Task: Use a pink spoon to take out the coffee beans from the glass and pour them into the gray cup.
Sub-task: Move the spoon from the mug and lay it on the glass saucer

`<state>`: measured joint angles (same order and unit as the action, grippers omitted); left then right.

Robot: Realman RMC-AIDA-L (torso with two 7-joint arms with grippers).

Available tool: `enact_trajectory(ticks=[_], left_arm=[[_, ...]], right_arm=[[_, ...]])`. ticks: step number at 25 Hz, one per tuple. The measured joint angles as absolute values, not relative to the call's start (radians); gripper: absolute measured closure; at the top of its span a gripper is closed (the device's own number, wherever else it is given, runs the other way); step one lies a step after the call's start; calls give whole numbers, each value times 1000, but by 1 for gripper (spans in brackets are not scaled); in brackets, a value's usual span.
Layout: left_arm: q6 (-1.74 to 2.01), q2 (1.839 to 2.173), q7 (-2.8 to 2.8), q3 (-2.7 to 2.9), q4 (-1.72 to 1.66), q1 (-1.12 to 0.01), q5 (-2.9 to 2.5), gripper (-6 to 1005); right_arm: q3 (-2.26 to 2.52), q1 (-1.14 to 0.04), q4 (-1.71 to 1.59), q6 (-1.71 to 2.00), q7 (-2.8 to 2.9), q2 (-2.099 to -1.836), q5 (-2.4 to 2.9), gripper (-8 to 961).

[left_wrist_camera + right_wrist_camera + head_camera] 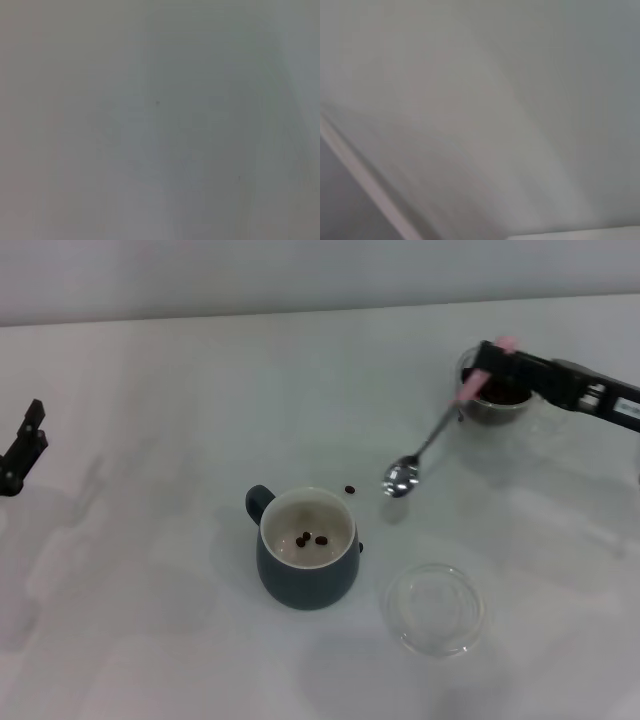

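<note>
While the right gripper [492, 368] pinches the pink spoon [436, 433] by its handle above the glass [494, 398], its seemingly empty bowl points down toward the gray cup [307, 562], axis slanting; a stray bean [350, 489] suggests spills beside the rim. Left gripper [22, 447] parked, jaws unclear

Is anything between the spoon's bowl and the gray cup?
Nothing blocks it. The right claw holds the pink spoon, its bowl beside the gray cup, with only bare table and one stray bean between.
</note>
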<state>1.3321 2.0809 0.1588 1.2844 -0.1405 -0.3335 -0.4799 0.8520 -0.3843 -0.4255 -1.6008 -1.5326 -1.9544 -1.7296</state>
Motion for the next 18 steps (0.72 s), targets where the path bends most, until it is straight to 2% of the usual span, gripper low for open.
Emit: enact_trajectory(ticks=[8, 18], left_arm=[[1331, 2078, 155, 1284, -146, -337, -479, 250], [1331, 2079, 134, 1282, -149, -334, -466, 250]], right_arm=[[849, -317, -418, -1597, -1542, -1928, -1716, 768], [848, -286, -381, -1556, -1533, -1932, -1611, 766]])
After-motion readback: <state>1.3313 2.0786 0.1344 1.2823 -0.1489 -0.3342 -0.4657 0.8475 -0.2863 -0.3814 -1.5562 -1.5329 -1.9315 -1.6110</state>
